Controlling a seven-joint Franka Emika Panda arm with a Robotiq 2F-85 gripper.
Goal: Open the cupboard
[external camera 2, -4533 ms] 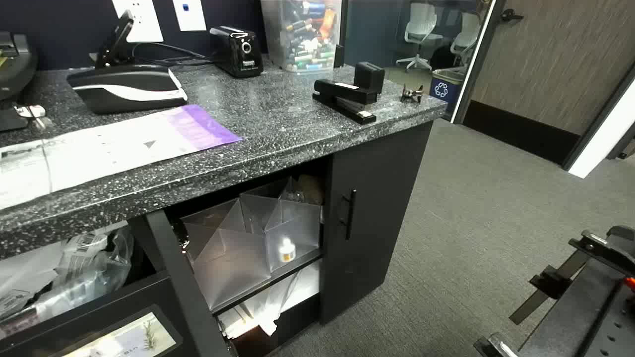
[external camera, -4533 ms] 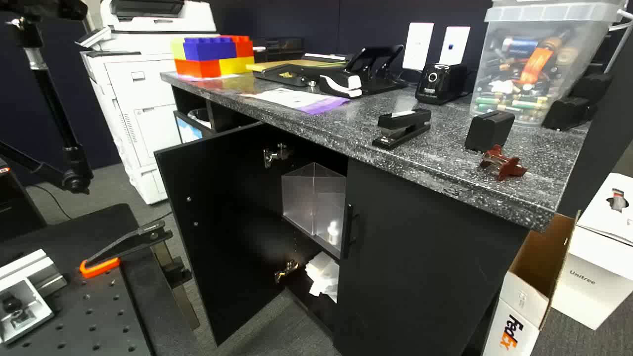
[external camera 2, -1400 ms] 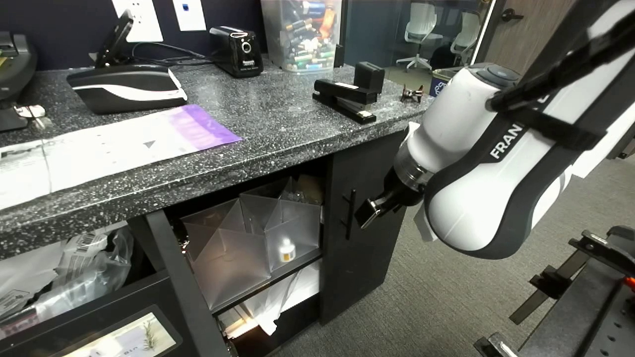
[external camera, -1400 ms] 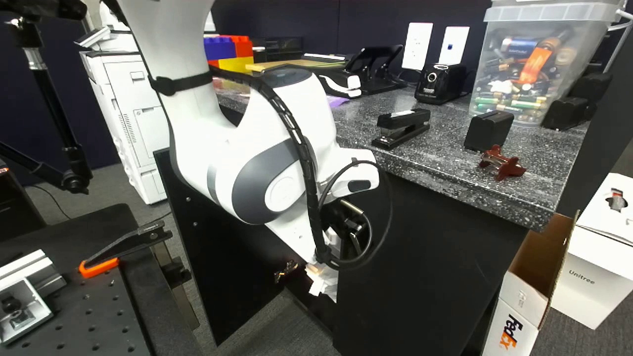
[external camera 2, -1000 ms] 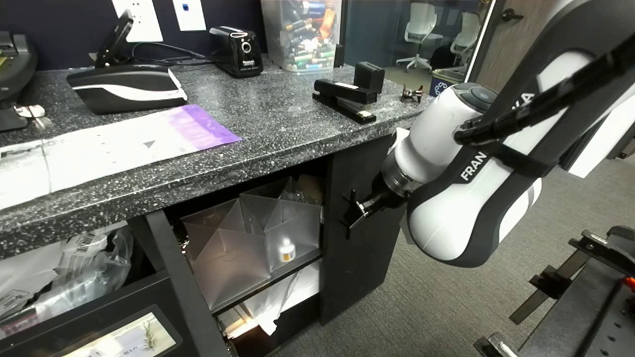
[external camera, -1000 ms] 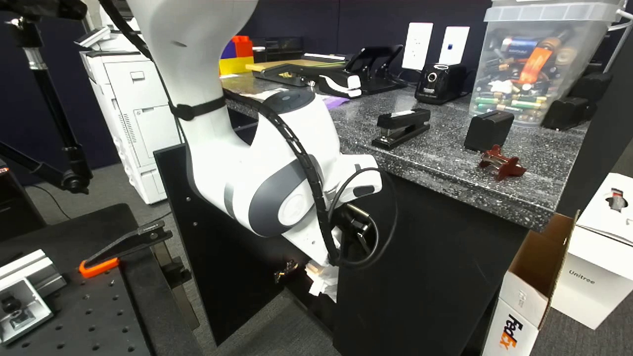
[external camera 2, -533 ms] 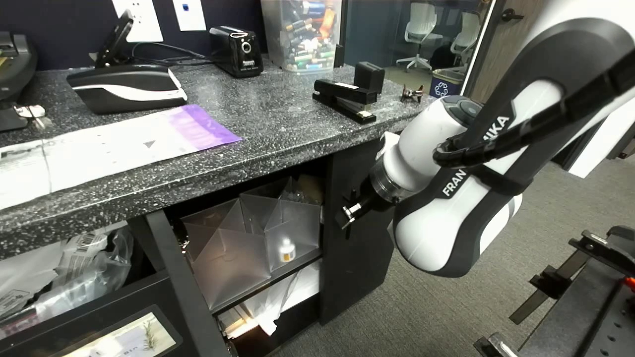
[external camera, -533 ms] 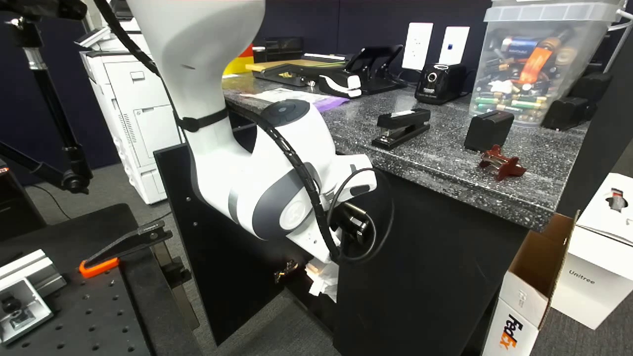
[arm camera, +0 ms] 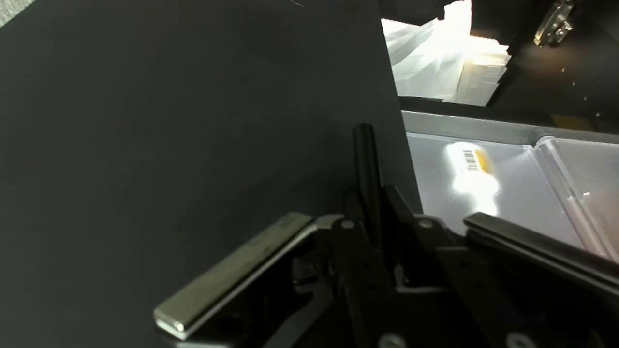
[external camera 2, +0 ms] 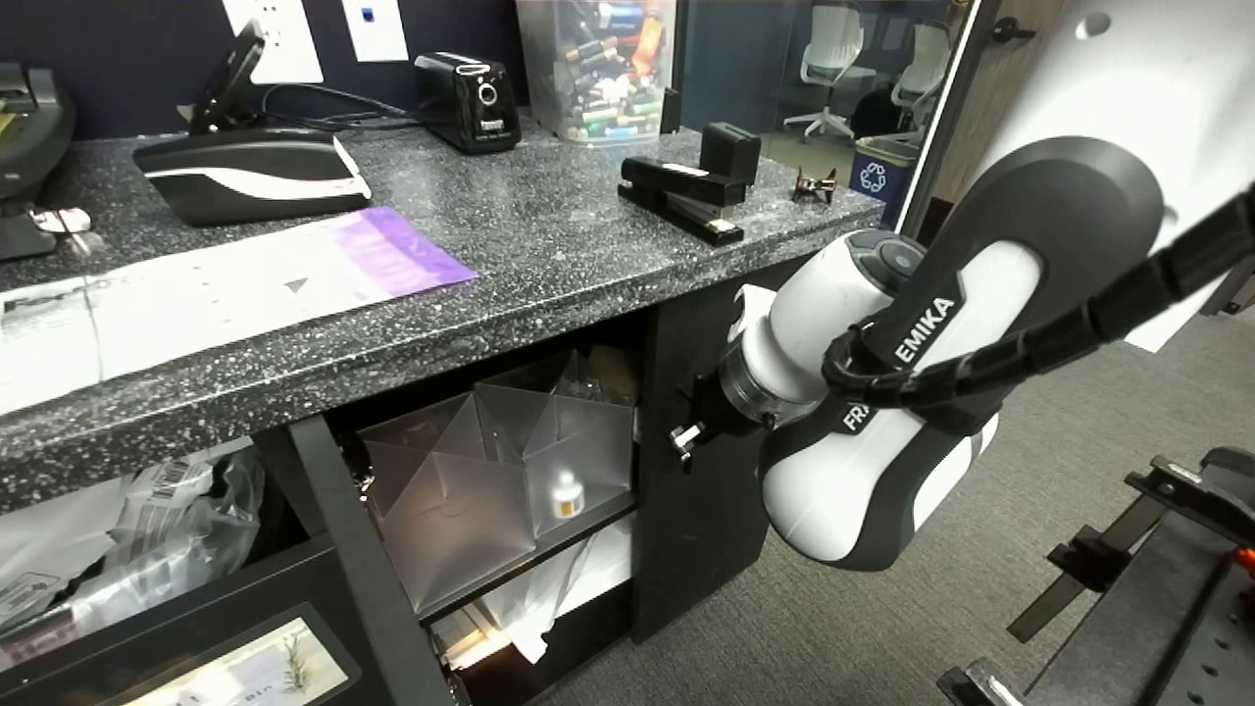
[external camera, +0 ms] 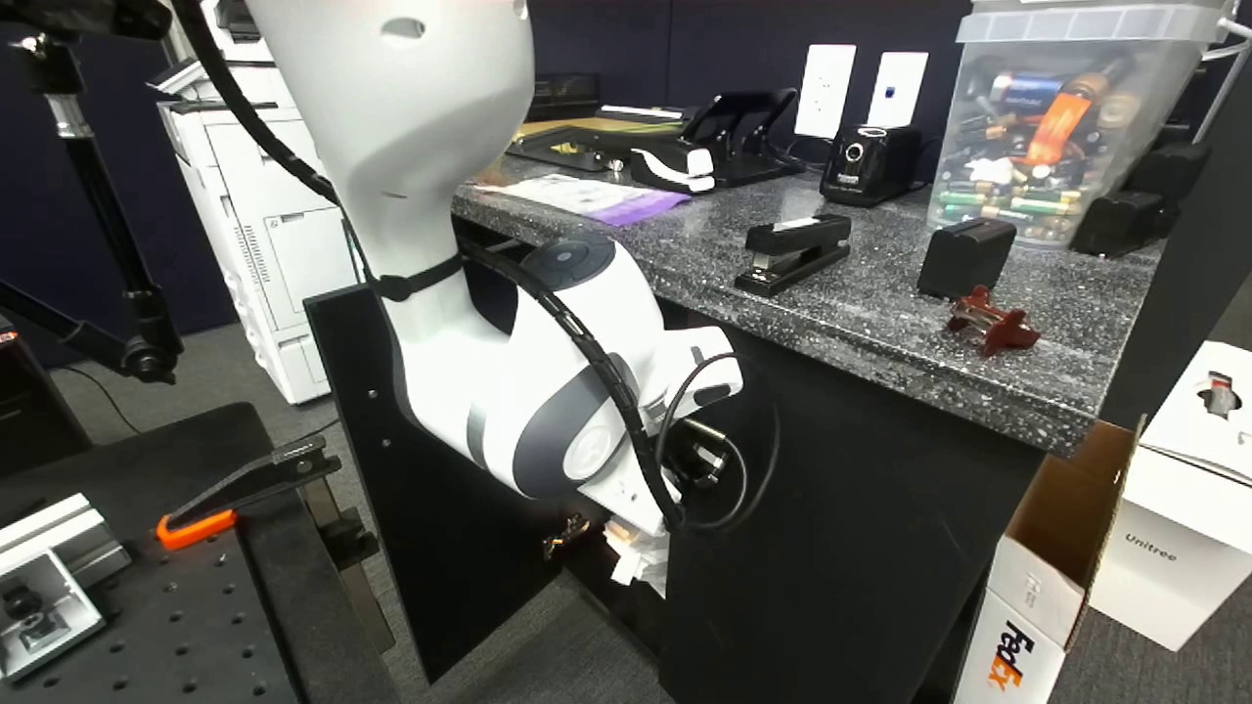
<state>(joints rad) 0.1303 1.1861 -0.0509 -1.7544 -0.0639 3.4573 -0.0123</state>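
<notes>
Hand (arm camera: 375,205) clasps the handle (arm camera: 365,150) of the black cupboard (external camera: 841,548); batteries (external camera: 1027,88) crowd a clear tub (external camera: 1086,24); 1 “FedEx” carton (external camera: 1035,631), 1 “Unitree” box (external camera: 1174,587).

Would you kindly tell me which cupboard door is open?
The swung-out door nearer the white printer, its hinge showing; the flush door at the gripper is shut.

The gripper (arm camera: 375,205) clasps the black handle (arm camera: 365,150) on the cupboard door (arm camera: 208,121), white papers (arm camera: 435,63) showing past its edge
</notes>
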